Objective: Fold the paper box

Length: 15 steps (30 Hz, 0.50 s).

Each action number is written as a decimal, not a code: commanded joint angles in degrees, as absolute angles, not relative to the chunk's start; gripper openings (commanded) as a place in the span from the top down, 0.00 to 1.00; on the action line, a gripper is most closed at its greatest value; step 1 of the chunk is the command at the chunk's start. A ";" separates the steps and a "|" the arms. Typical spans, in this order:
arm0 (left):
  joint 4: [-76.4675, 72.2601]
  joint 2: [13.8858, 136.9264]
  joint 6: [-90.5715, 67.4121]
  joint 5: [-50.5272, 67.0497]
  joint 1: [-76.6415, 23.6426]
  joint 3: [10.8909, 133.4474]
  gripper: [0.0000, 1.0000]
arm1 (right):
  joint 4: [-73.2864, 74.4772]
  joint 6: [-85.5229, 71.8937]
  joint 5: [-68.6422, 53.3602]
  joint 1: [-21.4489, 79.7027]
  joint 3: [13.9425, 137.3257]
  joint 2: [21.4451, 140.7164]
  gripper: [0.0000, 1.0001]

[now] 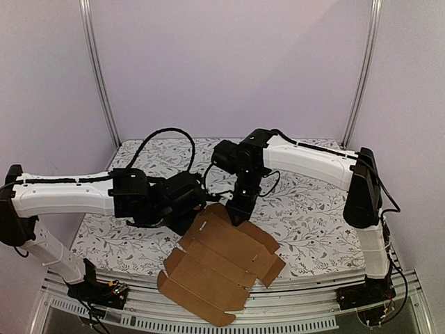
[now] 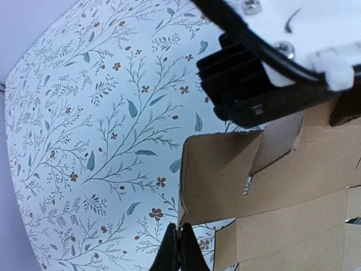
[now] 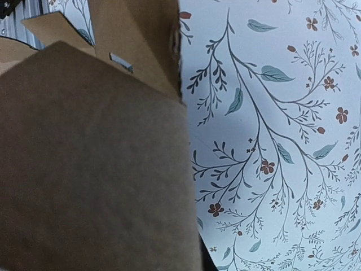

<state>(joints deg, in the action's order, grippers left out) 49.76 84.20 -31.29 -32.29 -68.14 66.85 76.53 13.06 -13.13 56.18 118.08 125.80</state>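
The paper box (image 1: 222, 261) is a flat brown die-cut cardboard sheet with flaps and slits. It lies at the table's near edge and partly overhangs it. My left gripper (image 1: 200, 212) is at the sheet's far left corner. In the left wrist view its fingertips (image 2: 179, 240) are shut on the corner edge of a flap (image 2: 225, 175). My right gripper (image 1: 238, 212) is at the sheet's far end. In the right wrist view a raised flap (image 3: 96, 158) fills the left half and hides one finger. Only a dark sliver of the other finger (image 3: 207, 264) shows, pressed against the flap.
The table carries a white floral cloth (image 1: 313, 209). A metal rail (image 1: 278, 306) runs along the near edge under the overhanging sheet. Black cables (image 1: 167, 136) loop behind the arms. The right arm's wrist (image 2: 265, 73) hangs close above the sheet in the left wrist view.
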 commanded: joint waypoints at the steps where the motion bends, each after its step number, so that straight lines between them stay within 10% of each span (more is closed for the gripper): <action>1: 51.09 82.09 -30.72 -34.11 -68.28 65.07 1.00 | 81.18 15.97 -15.47 55.80 113.72 120.79 0.93; 15: 43.12 70.56 -30.43 -29.29 -64.25 55.47 1.00 | 58.37 16.57 -25.37 53.01 94.19 108.49 0.63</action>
